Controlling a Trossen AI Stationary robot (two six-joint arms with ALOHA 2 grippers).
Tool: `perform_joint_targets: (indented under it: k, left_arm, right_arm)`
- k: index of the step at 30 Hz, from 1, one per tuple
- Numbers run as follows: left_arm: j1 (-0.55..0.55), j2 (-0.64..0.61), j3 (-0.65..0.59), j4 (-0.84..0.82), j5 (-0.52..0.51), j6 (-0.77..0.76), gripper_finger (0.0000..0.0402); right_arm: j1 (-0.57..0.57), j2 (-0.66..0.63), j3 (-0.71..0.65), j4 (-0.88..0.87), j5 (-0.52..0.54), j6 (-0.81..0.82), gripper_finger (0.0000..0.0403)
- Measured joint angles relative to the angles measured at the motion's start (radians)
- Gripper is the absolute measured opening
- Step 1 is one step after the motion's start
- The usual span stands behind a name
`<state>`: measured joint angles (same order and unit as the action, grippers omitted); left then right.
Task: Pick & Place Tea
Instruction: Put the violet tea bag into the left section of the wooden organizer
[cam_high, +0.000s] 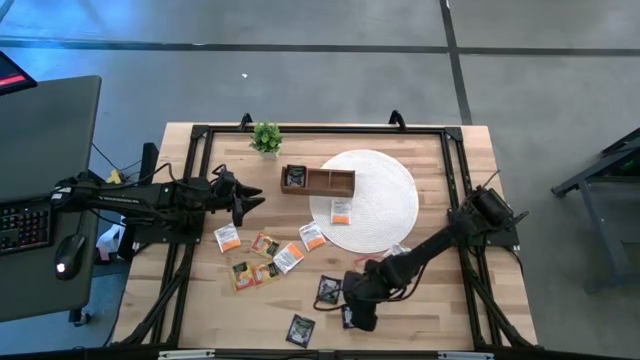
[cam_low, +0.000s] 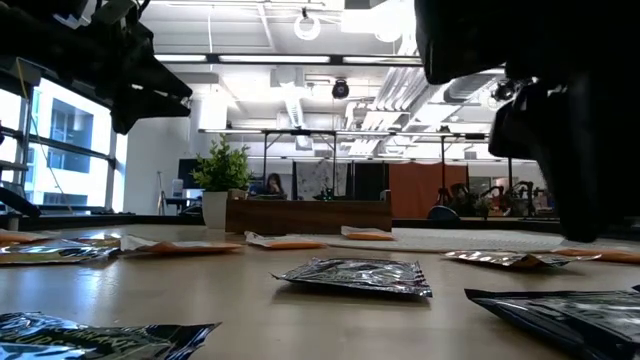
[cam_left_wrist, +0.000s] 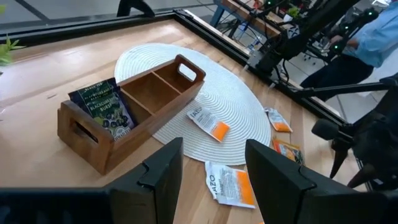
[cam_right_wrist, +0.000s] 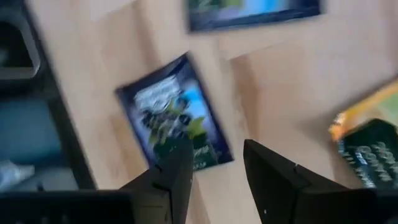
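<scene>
Overhead, a pale wood-plank table (cam_high: 440, 310) w/ a black metal frame sits on a grey concrete floor; a dark desk w/ keyboard (cam_high: 22, 225) and mouse (cam_high: 68, 252) fills the left edge. Level view shows an open office behind — ceiling ducts, strip lights, big windows at far left.

A round white woven mat (cam_high: 385, 190) lies centre-right, ribbed in rings. A long brown wooden tray (cam_high: 318, 181) rests on its upper-left edge, one black sachet (cam_left_wrist: 102, 106) standing in an end compartment. A small green potted plant (cam_high: 265, 138) is above-left of it.

Flat, crinkly foil tea sachets (cam_high: 262, 246) are scattered below the mat, mostly lower centre; one white-and-orange (cam_high: 342, 211) on the mat itself.

Right gripper (cam_high: 358, 316), lower centre, hovers w/ fingers parted just over a black sachet (cam_right_wrist: 177, 121) — nothing held. Left gripper (cam_high: 250, 198) hangs at centre-left, fingers apart, empty.
</scene>
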<state>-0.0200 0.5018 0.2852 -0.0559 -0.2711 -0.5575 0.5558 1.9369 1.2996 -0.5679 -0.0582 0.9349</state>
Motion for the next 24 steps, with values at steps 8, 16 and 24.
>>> perform_joint_targets:
  k: [8, 16, 24]
  left_arm:
    - [0.000, 0.000, 0.000, -0.006, 0.000, 0.003, 0.0172]
    - [0.000, 0.000, 0.000, -0.006, 0.001, 0.012, 0.0172]
    - [0.000, 0.000, 0.000, -0.006, 0.002, 0.014, 0.0172]
  right_arm:
    - [0.037, -0.003, -0.115, 0.135, 0.040, 0.222, 0.0138]
    - [0.043, -0.012, -0.253, 0.374, 0.084, 0.231, 0.0111]
    - [0.040, -0.003, -0.331, 0.598, 0.031, 0.101, 0.0014]
